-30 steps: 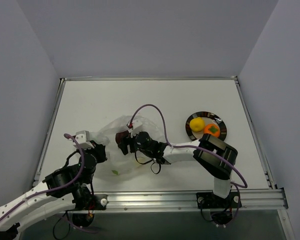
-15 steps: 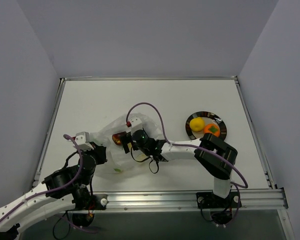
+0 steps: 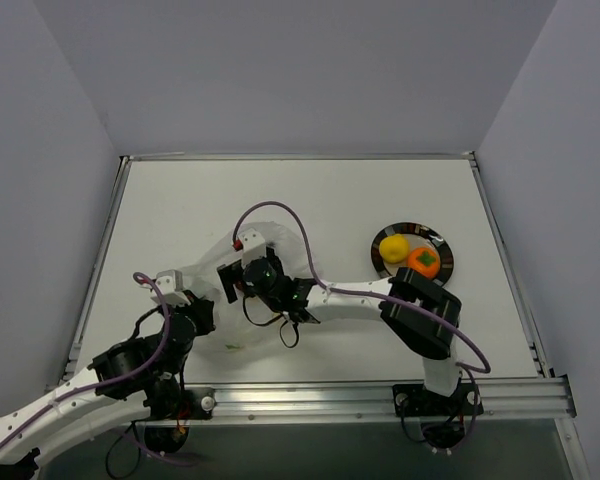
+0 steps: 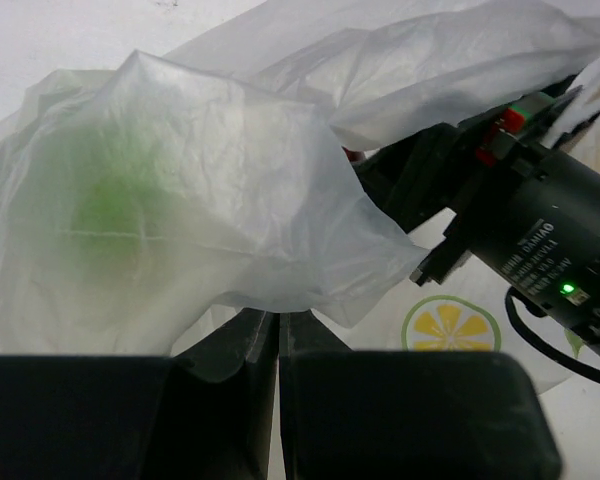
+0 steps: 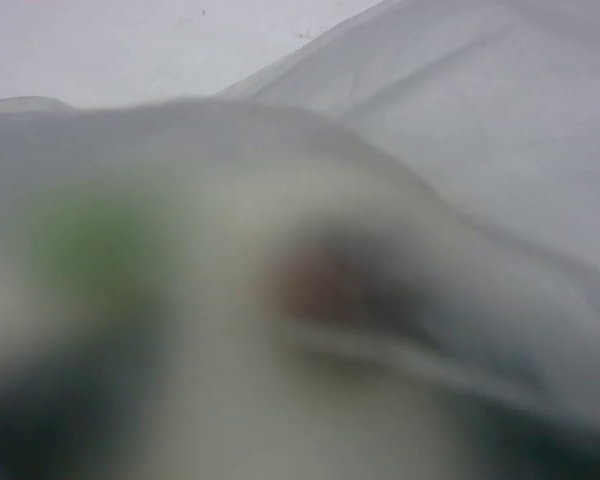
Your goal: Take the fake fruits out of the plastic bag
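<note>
Nearest you, the left gripper [image 4: 278, 328] sits at the near-left edge of the plastic bag [image 4: 210, 190]. Its jaws are clenched tight on a fold of the film, which rises straight out from between them. The bag lies crumpled on the table [image 3: 280, 195] in front of the left arm.

Judge the film as thin, limp and very light. It should crease, slip and come up with anything dragged through it, so that pinch at the edge looks worth having as an anchor. Take hold of the bag only by a gathered fold near its mouth, never by a flat panel.

Through the film, toward the bag's left side, a green fruit [image 4: 105, 205] shows as a soft round glow. It looks smooth and light, and is likely to roll, so close across its widest part with no plastic between.

Reaching in from the bag's right side, the right gripper [image 3: 236, 283] is in plain view from above. Its fingers are spread wide. Its own camera gives only a green smear and a reddish-brown blur [image 5: 315, 280] too vague to name.

Well to the right of the bag and slightly beyond it, the dark plate [image 3: 425, 234] holds a yellow fruit [image 3: 393, 248] and an orange fruit [image 3: 424, 262], touching each other.
</note>
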Controlling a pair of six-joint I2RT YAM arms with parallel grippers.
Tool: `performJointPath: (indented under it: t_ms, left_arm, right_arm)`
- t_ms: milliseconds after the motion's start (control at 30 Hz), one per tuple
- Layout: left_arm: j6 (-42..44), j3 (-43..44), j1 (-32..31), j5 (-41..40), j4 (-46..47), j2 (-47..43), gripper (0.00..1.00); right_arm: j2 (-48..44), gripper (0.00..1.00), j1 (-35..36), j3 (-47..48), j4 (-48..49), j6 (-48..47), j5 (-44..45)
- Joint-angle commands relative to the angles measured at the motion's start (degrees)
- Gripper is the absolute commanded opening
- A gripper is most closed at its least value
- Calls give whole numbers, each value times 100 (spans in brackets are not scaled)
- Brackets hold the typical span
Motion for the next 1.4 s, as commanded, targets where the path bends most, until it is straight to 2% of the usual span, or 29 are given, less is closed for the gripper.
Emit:
performJointPath:
  t_ms: [0, 133, 233, 533, 667, 700, 733, 767, 867, 967, 1200, 1367]
  left_arm:
    - [-64, 186, 34, -23, -59, 38, 2]
    - [-46, 195, 34, -23, -68, 12, 2]
    - [-46, 169, 34, -23, -41, 12, 2]
    - [-55, 160, 34, -31, -59, 12, 2]
    - [-63, 133, 34, -40, -76, -14, 2]
    - [-46, 133, 34, -49, -50, -14, 2]
    - [-46, 133, 34, -58, -41, -6, 2]
    - [-46, 151, 34, -75, -50, 3, 2]
    - [15, 186, 34, -119, -50, 3, 2]
    - [42, 212, 34, -146, -15, 3, 2]
    - [182, 283, 34, -251, 187, 82, 2]
    - [288, 300, 43, -295, 486, 258, 2]
  right_arm:
    - [404, 100, -44, 342, 134, 218, 399]
    - [730, 99, -79, 501, 46, 271, 628]
    - [906, 93, -105, 571, 134, 236, 532]
    - [1091, 93, -132, 738, 406, 184, 497]
    - [1012, 80, -132, 634, 590, 175, 488]
    - [969, 75, -132, 598, 696, 183, 488]
    - [942, 64, -123, 580, 697, 175, 497]
    - [916, 62, -132, 545, 671, 157, 531]
    - [705, 52, -88, 449, 644, 122, 593]
    - [371, 52, -44, 203, 661, 131, 585]
    - [-928, 53, -26, -746, 986, 113, -407]
    - [-1703, 53, -35, -1300, 1066, 78, -1549]
